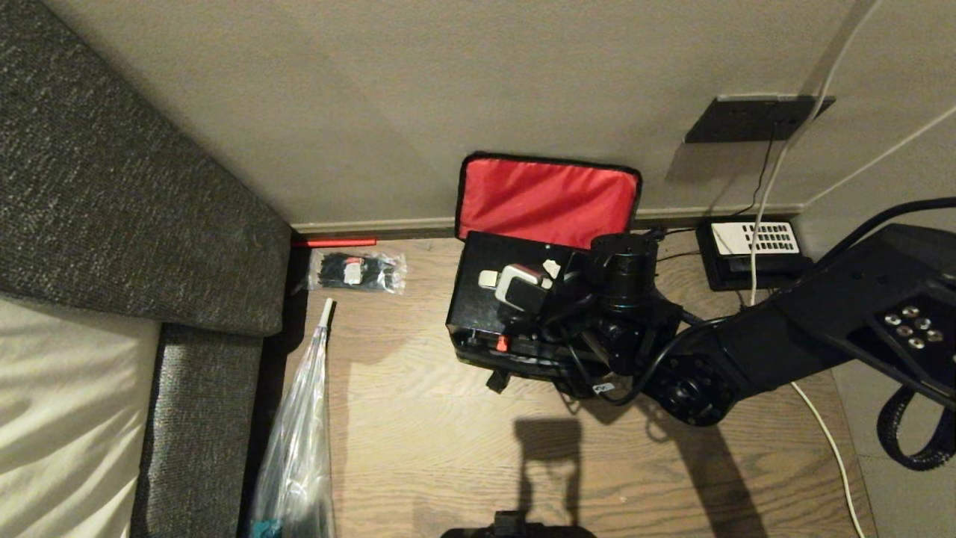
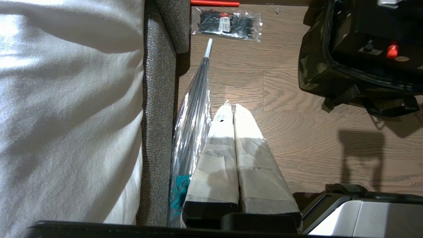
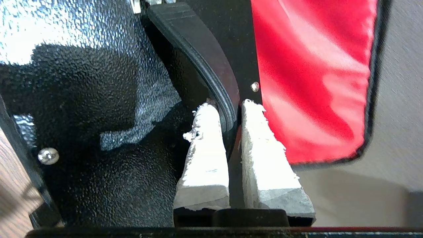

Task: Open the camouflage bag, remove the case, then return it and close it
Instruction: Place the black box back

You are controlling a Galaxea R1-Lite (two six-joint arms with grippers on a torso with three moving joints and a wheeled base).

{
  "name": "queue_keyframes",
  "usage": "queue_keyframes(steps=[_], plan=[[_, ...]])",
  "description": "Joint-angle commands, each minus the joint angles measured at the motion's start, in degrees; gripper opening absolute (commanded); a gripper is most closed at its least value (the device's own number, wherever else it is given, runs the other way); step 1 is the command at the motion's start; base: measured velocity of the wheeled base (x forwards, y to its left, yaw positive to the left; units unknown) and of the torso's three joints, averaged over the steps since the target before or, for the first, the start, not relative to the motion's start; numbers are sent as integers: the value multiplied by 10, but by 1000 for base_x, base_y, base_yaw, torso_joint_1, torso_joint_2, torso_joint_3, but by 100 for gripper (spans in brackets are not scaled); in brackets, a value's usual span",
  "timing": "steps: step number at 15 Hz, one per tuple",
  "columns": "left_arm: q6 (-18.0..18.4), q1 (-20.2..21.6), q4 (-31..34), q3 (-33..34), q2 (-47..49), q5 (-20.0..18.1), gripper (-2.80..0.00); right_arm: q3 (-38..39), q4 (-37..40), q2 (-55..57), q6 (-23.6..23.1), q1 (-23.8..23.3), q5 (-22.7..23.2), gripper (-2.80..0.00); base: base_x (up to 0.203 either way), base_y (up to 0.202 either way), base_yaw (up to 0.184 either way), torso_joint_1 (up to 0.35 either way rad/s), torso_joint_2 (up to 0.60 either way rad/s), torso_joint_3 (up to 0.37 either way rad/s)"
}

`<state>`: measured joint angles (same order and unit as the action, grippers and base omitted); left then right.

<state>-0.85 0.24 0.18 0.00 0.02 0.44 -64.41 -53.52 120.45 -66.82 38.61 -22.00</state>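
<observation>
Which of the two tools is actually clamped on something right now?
The right tool, above the case partly inside the open camouflage bag, is shut on the case's black handle. The left tool is shut on nothing, over the floor.

Right hand sits over the far edge of the case, its fingers either side of the case's curved handle. Case is raised partly out of the camouflage bag on the floor. Bag's lid stands up just beyond the hand, against the wall. Telephone lies right of the hand; packet of ties well left of it, sofa further left. Umbrella lies along the sofa, beside the left hand.
</observation>
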Motion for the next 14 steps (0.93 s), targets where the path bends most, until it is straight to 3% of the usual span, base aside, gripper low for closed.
queue_keyframes(steps=[1, 6, 14], plan=[[0, 0, 0, 2, -1, 0, -280, -10, -14, 31, 1, 0, 5, -280, 0, 0, 0, 0, 0, 0], [0, 0, 0, 2, -1, 0, -280, -45, -22, 68, 6, -5, 10, -280, 0, 0, 0, 0, 0, 0], [0, 0, 0, 2, 0, 0, -280, -21, -45, 96, 39, -13, 9, -280, 0, 0, 0, 0, 0, 0]])
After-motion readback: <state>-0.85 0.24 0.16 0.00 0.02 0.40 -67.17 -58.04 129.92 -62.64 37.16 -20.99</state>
